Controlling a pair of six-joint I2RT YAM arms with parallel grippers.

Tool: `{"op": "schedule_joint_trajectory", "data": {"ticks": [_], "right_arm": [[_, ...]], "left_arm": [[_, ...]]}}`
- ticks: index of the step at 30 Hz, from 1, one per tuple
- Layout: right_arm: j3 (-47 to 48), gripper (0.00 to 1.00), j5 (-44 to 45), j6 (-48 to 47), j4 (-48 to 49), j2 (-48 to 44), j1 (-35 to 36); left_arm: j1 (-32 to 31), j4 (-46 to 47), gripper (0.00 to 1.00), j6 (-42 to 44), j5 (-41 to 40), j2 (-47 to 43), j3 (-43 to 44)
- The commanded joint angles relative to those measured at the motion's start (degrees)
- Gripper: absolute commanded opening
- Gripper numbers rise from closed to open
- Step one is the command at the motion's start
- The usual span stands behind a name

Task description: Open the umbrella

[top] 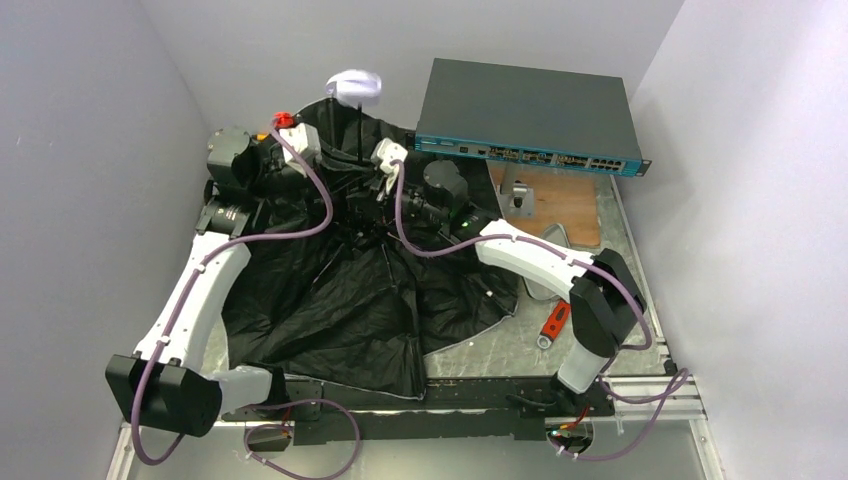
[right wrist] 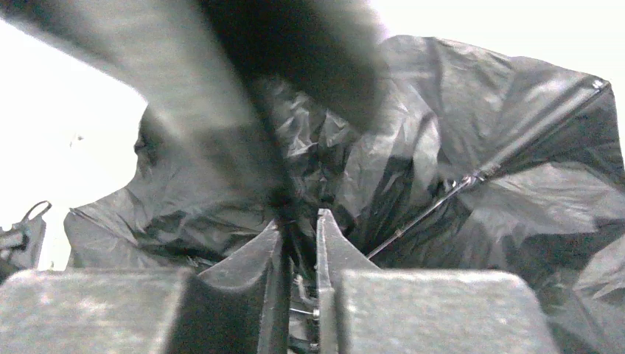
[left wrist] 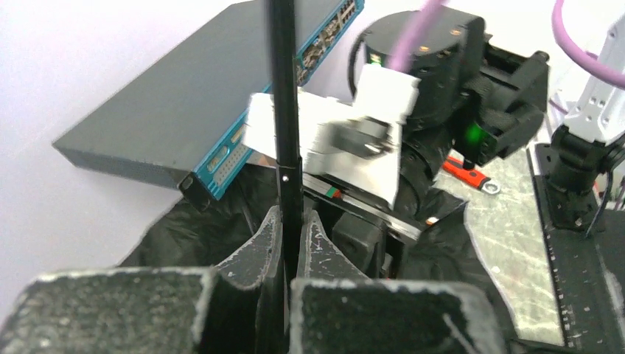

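The umbrella (top: pixel 340 290) sprawls black-side up on the worktop (top: pixel 480 355) — your left gripper (left wrist: pixel 290 221) has its jaws clamped on the shaft. Your right gripper (right wrist: pixel 298 225) sits against the canopy, jaws barely apart — grip unclear.

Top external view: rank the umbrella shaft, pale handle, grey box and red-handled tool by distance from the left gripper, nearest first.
1. The umbrella shaft: clamped in the left gripper, back centre.
2. The pale handle: at the shaft's far end, just beyond the gripper.
3. The grey box: back right.
4. The red-handled tool: on the table's right side, by the right arm.
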Motion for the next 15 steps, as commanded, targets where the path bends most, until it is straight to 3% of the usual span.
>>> {"op": "schedule_joint_trajectory", "data": {"ticks": [1, 3, 6, 8, 11, 15], "right_arm": [[2.1, 0.0, -1.0, 2.5, 3.9, 0.5, 0.1], [1.0, 0.0, -0.5, 2.7, 4.9, 0.2, 0.1], [0.3, 0.0, 0.4, 2.6, 5.5, -0.2, -0.1], [0.1, 0.0, 0.7, 2.6, 6.0, -0.3, -0.3], [0.5, 0.0, 0.6, 2.6, 6.8, -0.1, -0.5], [1.8, 0.0, 0.8, 2.8, 7.2, 0.7, -0.5]], "left_arm": [[-0.2, 2.5, 0.0, -3.0, -3.1, -2.8, 1.2], [0.7, 1.9, 0.15, -7.3, -6.4, -3.2, 1.3], [6.0, 9.7, 0.5, -18.3, -7.4, -5.3, -2.9], [10.1, 12.0, 0.61, -22.8, -9.9, -7.2, -5.4], [15.5, 6.7, 0.62, -24.1, -11.4, -8.0, -7.9], [17.1, 5.7, 0.46, -27.2, -9.4, -6.6, -14.6]]}}
